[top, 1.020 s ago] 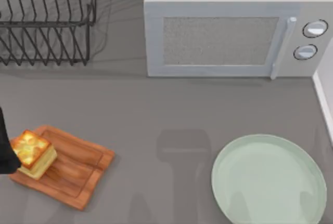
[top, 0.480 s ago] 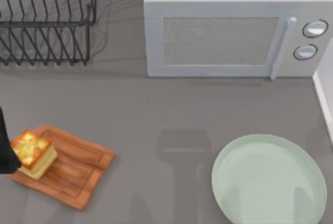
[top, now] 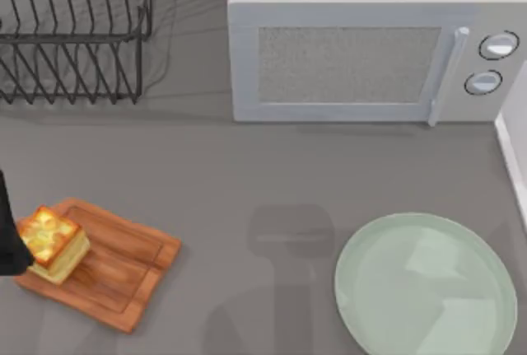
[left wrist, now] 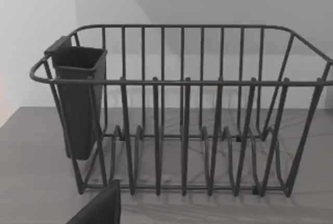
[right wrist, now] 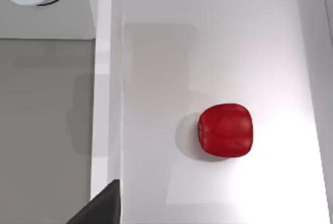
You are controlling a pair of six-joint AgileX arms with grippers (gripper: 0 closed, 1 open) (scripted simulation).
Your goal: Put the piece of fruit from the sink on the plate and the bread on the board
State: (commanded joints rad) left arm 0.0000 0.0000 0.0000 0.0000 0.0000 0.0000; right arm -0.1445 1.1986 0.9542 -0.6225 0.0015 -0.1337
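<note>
The bread [top: 53, 243], a golden-topped toast chunk, lies on the left end of the reddish-brown board [top: 115, 273] at the table's front left. A dark part of my left gripper [top: 10, 235] stands at the left edge, against the bread's left side. The pale green plate [top: 424, 285] sits bare at the front right. In the right wrist view the piece of fruit [right wrist: 226, 130], red and glossy, rests on the white floor of the sink [right wrist: 218, 37]. A dark corner of my right gripper [right wrist: 99, 209] shows above the sink's rim.
A grey microwave [top: 362, 58] stands along the back, its knobs [top: 498, 44] near the sink's white edge [top: 517, 149]. A black wire dish rack [top: 74, 34] occupies the back left; in the left wrist view it [left wrist: 182, 130] carries a dark cutlery holder [left wrist: 78, 99].
Shadows over the plate and the table in front of it have shifted. Bread, board and the left arm have stayed put.
</note>
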